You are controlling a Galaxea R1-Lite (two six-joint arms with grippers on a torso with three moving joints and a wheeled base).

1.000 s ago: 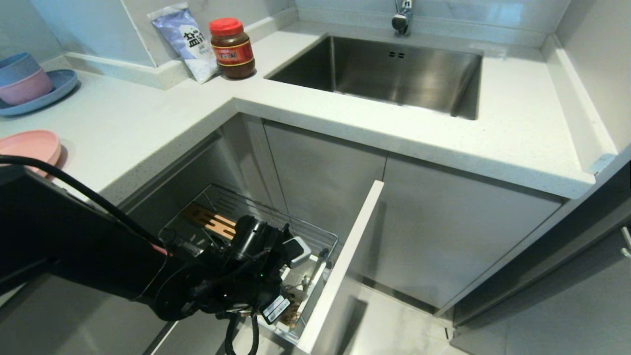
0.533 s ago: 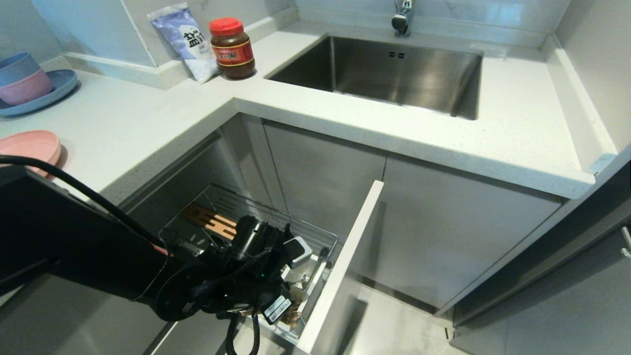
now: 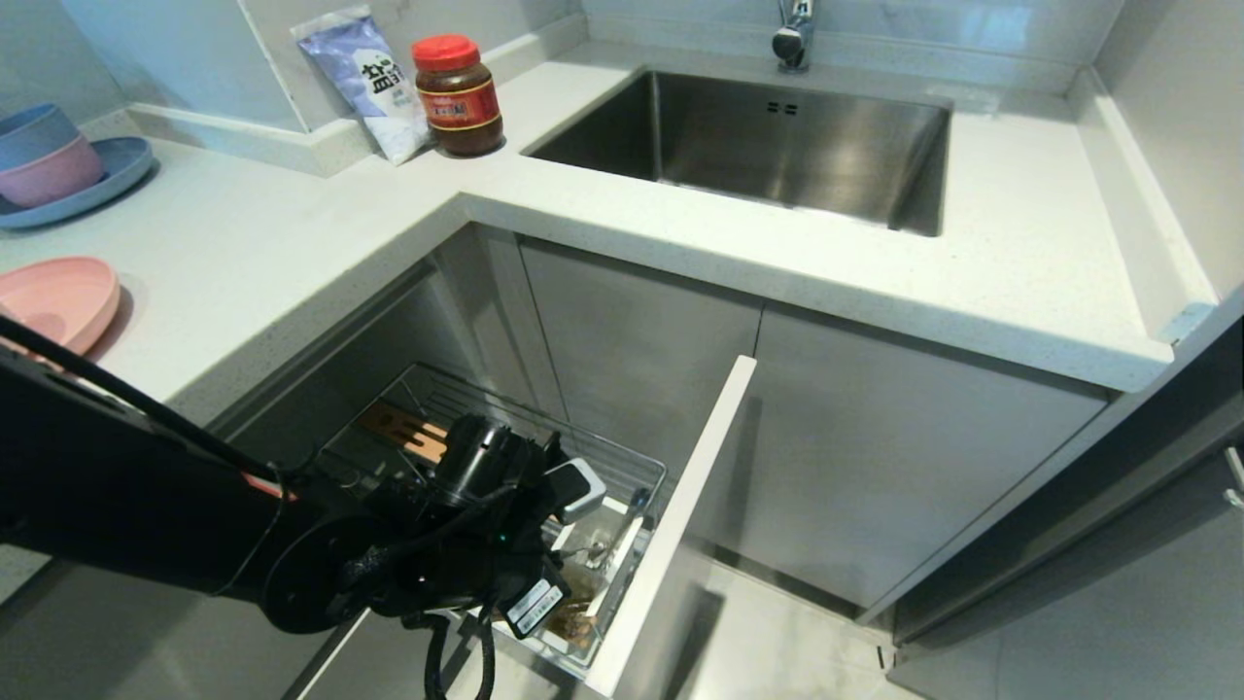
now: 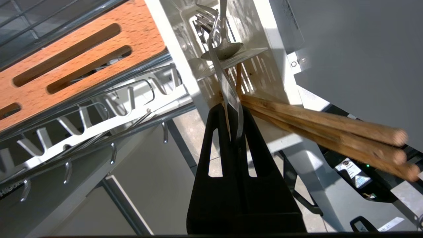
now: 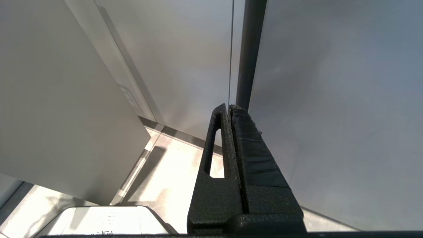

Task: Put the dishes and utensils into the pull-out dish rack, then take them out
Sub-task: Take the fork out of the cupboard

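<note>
Steel fork [image 4: 228, 89] pinched tight in your left gripper [image 4: 234, 110] — lift straight up, clear of the chopsticks [image 4: 324, 130] and white caddy [image 4: 274, 79].

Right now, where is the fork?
In the left wrist view, the fork is pinched in the left gripper, over the white utensil caddy, beside the chopsticks.

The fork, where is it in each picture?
Head view: fork sticks up from the white caddy beside the left claw.
Left wrist view: fork pinched between the claw's fingers.
Right wrist view: not there.
Shared landmark: the white caddy.
</note>
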